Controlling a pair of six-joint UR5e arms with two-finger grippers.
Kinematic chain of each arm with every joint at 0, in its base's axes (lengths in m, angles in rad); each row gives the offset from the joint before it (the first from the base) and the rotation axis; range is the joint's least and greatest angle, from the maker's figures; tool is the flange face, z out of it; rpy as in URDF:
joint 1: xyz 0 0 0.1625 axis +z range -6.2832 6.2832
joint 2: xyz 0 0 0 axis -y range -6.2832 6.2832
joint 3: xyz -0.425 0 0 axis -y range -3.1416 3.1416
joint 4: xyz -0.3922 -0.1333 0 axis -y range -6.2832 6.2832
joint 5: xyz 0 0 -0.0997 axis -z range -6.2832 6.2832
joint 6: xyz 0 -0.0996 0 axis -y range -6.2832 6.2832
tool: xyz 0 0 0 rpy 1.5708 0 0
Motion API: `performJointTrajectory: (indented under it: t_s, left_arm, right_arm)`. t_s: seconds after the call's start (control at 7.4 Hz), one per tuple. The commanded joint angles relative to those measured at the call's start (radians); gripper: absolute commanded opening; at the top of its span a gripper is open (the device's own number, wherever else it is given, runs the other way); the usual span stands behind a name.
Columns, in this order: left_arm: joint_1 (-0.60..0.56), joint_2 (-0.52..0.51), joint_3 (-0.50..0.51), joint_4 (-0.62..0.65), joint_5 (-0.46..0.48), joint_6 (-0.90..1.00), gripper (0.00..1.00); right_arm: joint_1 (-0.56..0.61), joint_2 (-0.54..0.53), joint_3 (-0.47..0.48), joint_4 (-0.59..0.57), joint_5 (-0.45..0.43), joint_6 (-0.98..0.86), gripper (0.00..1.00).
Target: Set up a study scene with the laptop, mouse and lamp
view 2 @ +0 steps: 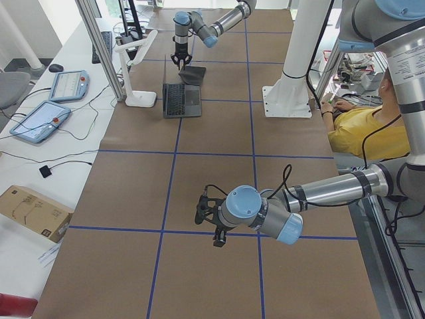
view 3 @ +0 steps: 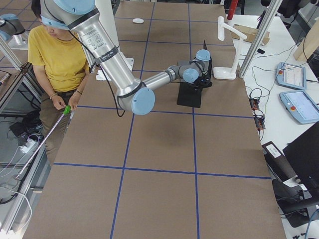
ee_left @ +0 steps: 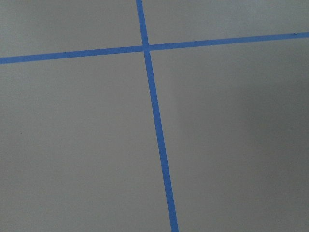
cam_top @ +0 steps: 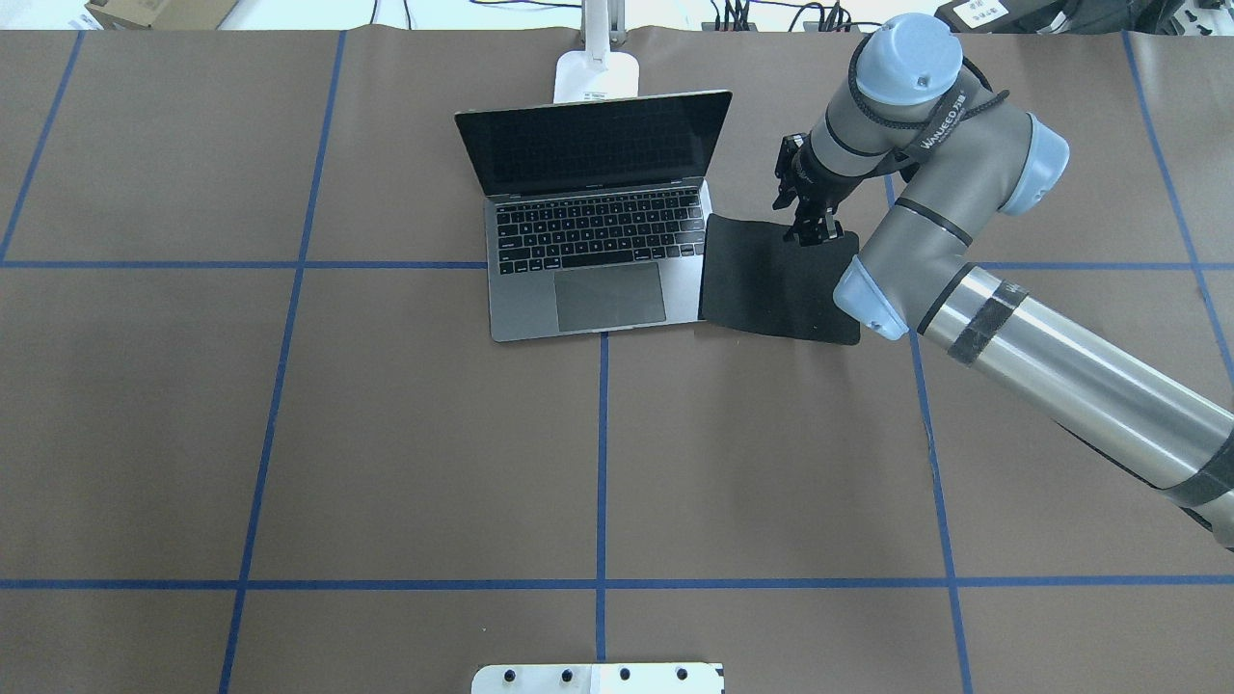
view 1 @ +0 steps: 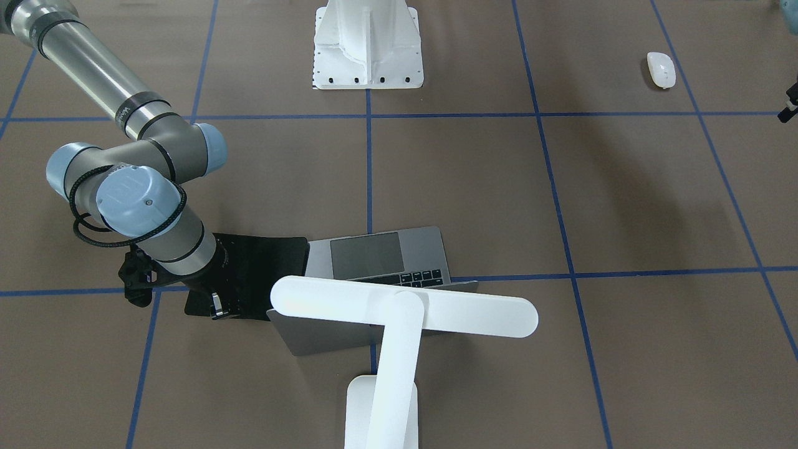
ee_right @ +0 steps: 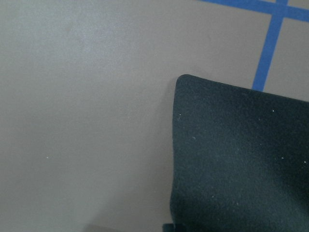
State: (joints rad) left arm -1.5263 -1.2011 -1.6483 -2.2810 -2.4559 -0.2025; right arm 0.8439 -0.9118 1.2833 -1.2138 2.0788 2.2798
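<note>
The laptop (cam_top: 588, 241) stands open at the far middle of the table, screen dark; it also shows in the front view (view 1: 380, 252). The white lamp (view 1: 399, 312) stands behind it, with its base (cam_top: 596, 75) at the far edge. The white mouse (view 1: 661, 70) lies alone near the robot's left side, and shows small in the right view (view 3: 138, 21). My right gripper (cam_top: 813, 231) points down at the far edge of a flat black mat (cam_top: 771, 284) beside the laptop, and looks open. My left gripper (view 2: 214, 226) hovers low over bare table, and it is open.
The white robot pedestal (view 1: 368, 50) stands at the near middle. A person in yellow (view 3: 55, 55) sits by the robot side. Blue tape lines (ee_left: 154, 111) cross the brown table cover. The right wrist view shows the mat's corner (ee_right: 231, 145).
</note>
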Motion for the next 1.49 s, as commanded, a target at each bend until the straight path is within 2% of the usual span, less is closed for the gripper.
performJointTrajectory:
  t_s: [0.0, 0.14, 0.27, 0.41, 0.54, 0.68, 1.08, 1.35]
  left_arm:
    - [0.0, -0.002, 0.001, 0.0, 0.0, 0.0, 1.0]
    - [0.002, -0.003, 0.001, 0.0, 0.0, 0.0, 1.0]
    - [0.0, -0.005, -0.001, 0.0, 0.0, 0.0, 1.0]
    - [0.0, -0.009, -0.001, 0.0, 0.005, 0.0, 1.0]
    - [0.0, -0.023, -0.001, 0.0, 0.033, 0.0, 1.0]
    - [0.0, -0.041, 0.004, 0.008, 0.038, 0.0, 1.0]
    - [0.0, -0.028, 0.001, 0.008, 0.026, 0.009, 1.0]
    - [0.0, -0.023, 0.002, -0.009, 0.05, 0.04, 1.0]
  right_arm:
    - [0.0, -0.013, 0.004, 0.002, 0.0, -0.023, 1.0]
    - [0.0, -0.036, 0.03, 0.002, -0.002, -0.105, 1.0]
    - [0.001, -0.067, 0.056, 0.002, -0.006, -0.263, 1.0]
    - [0.004, -0.084, 0.071, 0.002, -0.032, -0.443, 1.0]
    - [0.004, -0.099, 0.071, 0.0, -0.043, -0.699, 1.0]
    - [0.029, -0.123, 0.088, 0.0, -0.039, -0.915, 1.0]
    - [0.159, -0.226, 0.131, -0.012, 0.003, -1.289, 1.0]
    - [0.344, -0.321, 0.154, -0.013, 0.177, -1.547, 1.0]
